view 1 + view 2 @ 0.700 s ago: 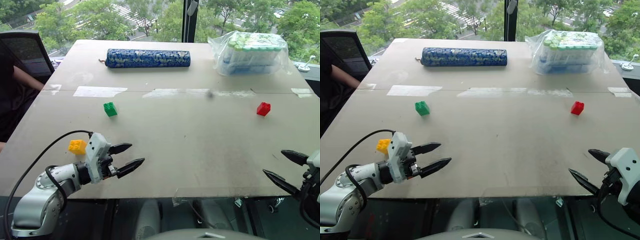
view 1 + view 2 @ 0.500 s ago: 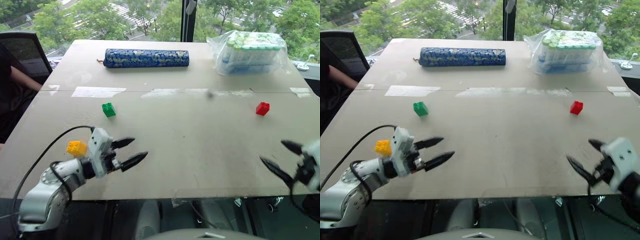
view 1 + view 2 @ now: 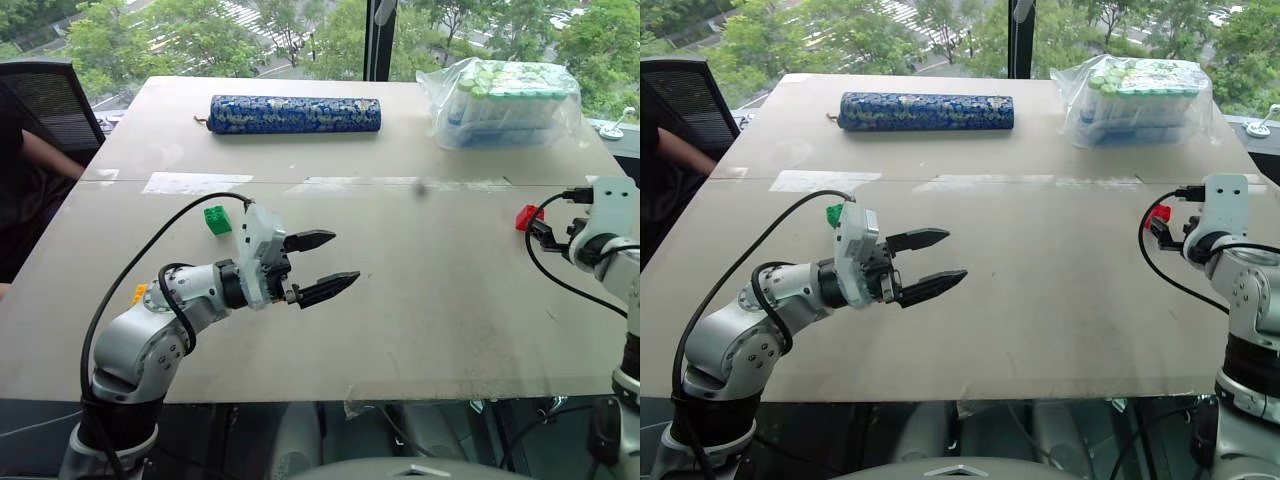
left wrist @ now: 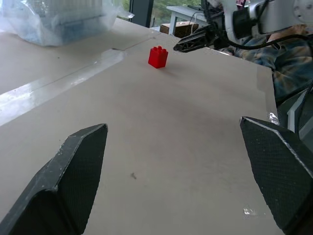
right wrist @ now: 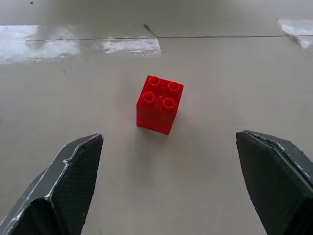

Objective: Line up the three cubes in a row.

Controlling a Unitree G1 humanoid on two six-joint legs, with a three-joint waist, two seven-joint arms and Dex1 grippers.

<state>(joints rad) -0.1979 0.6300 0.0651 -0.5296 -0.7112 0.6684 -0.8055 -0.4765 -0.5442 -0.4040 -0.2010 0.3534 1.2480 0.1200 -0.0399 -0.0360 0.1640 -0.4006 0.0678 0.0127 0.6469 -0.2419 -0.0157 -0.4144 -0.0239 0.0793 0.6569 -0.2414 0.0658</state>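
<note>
- Left hand [image 3: 325,265] wide, empty, above mid bench [image 3: 420,320].
- Right hand [image 5: 171,181] wide, just short of red cube [image 5: 159,104].
- Green cube [image 3: 218,219] behind left arm.
- Yellow cube [image 3: 139,293] mostly hidden.

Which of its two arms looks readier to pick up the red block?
The right. Its right gripper hangs open just short of the red cube, fingers either side; the left gripper is open over bare table, far away.

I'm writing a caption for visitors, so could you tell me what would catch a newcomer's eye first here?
Probably the left gripper, raised over the middle of the table with its jaws wide open. Next, the right gripper, jaws open, poised just short of the red cube near the table's right edge. A long blue patterned roll lies across the far side.
</note>
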